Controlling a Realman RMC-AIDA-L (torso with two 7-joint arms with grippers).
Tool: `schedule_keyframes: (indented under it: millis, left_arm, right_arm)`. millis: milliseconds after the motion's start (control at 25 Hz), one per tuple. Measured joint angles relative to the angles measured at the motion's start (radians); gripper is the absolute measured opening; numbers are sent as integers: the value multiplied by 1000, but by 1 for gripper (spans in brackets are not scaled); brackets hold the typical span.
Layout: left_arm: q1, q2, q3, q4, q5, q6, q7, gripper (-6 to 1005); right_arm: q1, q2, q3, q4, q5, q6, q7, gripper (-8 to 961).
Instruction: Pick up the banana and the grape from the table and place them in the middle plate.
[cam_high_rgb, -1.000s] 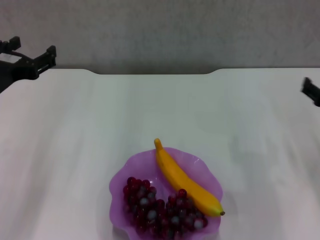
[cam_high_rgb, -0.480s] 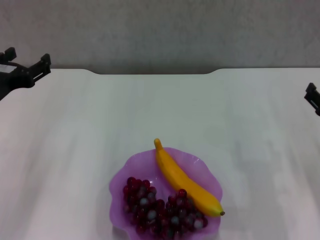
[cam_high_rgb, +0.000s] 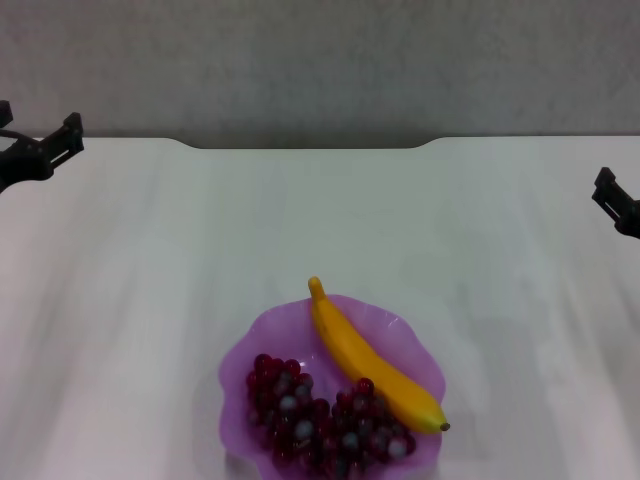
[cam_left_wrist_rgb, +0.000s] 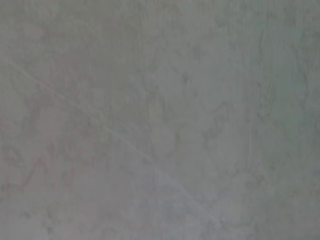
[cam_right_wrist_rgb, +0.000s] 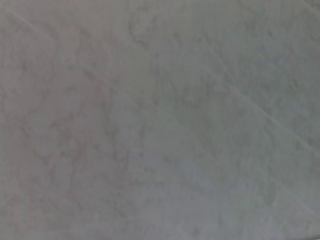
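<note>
On the white table (cam_high_rgb: 150, 300), near the front, a scalloped translucent purple plate (cam_high_rgb: 262, 343) holds a curved yellow banana (cam_high_rgb: 365, 362) and a dark red grape bunch (cam_high_rgb: 315, 420), while the left gripper (cam_high_rgb: 35, 152) at the far left edge spreads its fingers with nothing held and the right gripper (cam_high_rgb: 617, 205) at the right edge shows too little to tell its state.

Left end effector (cam_high_rgb: 38, 152) black, blocky, angular; right end effector (cam_high_rgb: 617, 203) black, also blocky.

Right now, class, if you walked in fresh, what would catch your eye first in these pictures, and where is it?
First, the purple scalloped plate near the front middle of the white table, holding the yellow banana on its right side and the bunch of dark red grapes beside it on the left and front. Next, the left gripper and right gripper at the table's far side edges, well away from the fruit.
</note>
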Motion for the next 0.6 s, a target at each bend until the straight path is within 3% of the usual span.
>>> schedule_keyframes:
  millis: [600]
  left_arm:
    - [2,1,5,-6,0,1,8,880]
  right_arm:
    - [9,0,-1,-9,0,-3,1,865]
